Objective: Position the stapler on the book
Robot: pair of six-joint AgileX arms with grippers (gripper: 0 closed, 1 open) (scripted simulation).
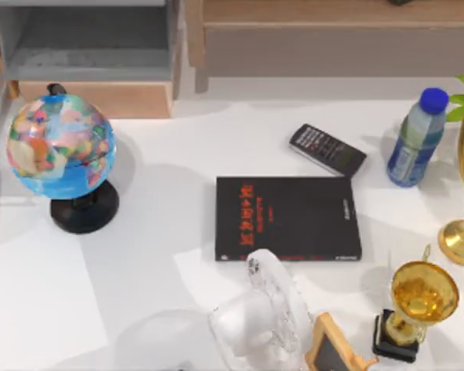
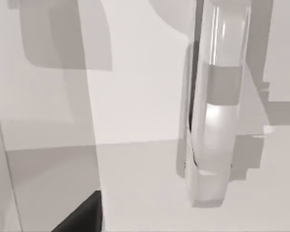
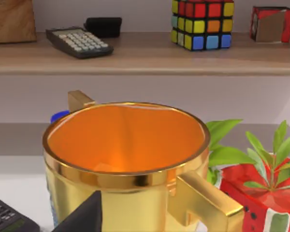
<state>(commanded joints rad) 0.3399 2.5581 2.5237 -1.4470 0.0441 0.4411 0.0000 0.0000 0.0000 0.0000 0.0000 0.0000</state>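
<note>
Top view, left to right: globe (image 1: 60, 148) upper left on the white table (image 1: 162, 232). Book (image 1: 287, 218) flat at centre, cover bare. White fan (image 1: 264, 317) just below it; remote (image 1: 327, 149) above. Bottle (image 1: 416, 137), gold trophy cup (image 1: 423, 297) at right. Stapler (image 2: 213, 111) fills the left wrist view's right half, upright; its place on the table, and how either gripper stands, cannot be told.

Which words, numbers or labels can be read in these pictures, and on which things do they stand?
None can be read for certain.
Book: red lettering and small pale print, both too blurred.
Remote: button marks too small.
Bottle: label blurred.
Calculator: key marks too small.
Globe: map names unreadable.
</note>
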